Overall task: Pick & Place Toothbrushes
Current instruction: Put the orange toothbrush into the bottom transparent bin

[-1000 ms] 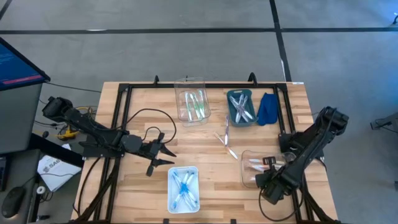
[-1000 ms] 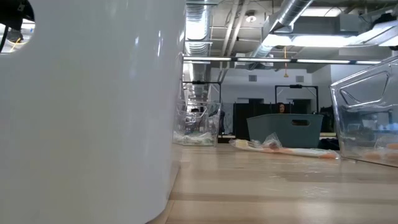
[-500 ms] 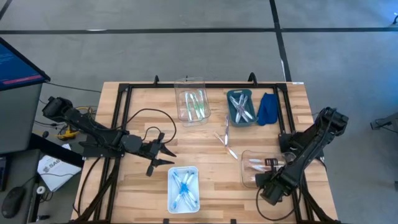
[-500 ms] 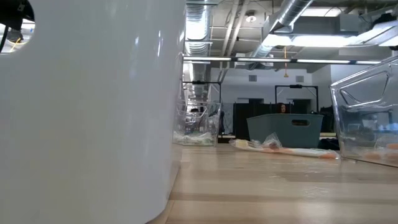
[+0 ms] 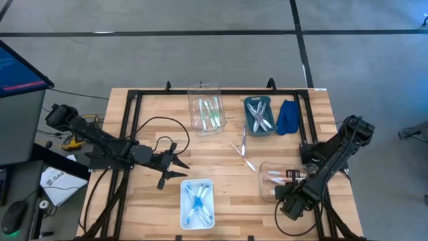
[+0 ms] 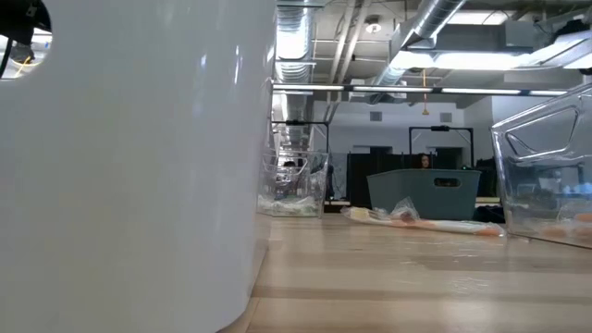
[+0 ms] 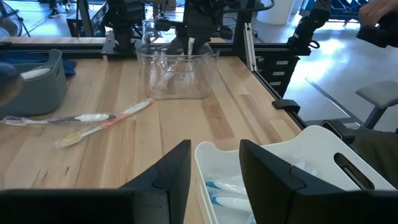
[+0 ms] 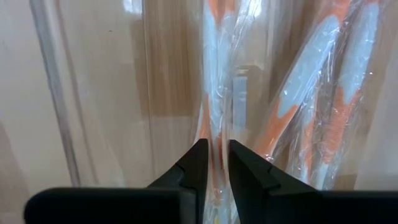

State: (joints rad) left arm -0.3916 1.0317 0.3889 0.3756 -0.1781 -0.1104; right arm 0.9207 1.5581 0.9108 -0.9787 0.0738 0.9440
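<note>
Judging by the crinkled clear wrap, we take the toothbrushes (image 8: 214, 93) to be light, slender and slippery — stiff along the handle, so mid-handle is the place to pinch them. In the right wrist view the orange-pink ones lie inside the clear bin (image 5: 277, 179) at the lower right of the high view, and the right gripper (image 8: 214, 163) hangs over them with its fingers (image 8: 194, 165) drawn narrow, only a slit between them; we cannot tell whether they grip a handle.

Further out, two loose toothbrushes (image 5: 242, 150) lie on the bare bench (image 5: 154, 114) near the middle, with sorted lots in the green-filled clear bin (image 5: 206, 114) at upper centre, the teal bin (image 5: 258, 115) beside the folded blue cloth (image 5: 288, 116), and the white bin (image 5: 197, 202) at the bottom — blue ones there.

The left gripper (image 5: 175, 169) waits at centre left, its fingers (image 7: 171, 174) partly open and holding nothing.

No brand, label or writing can be read on the toothbrushes.
</note>
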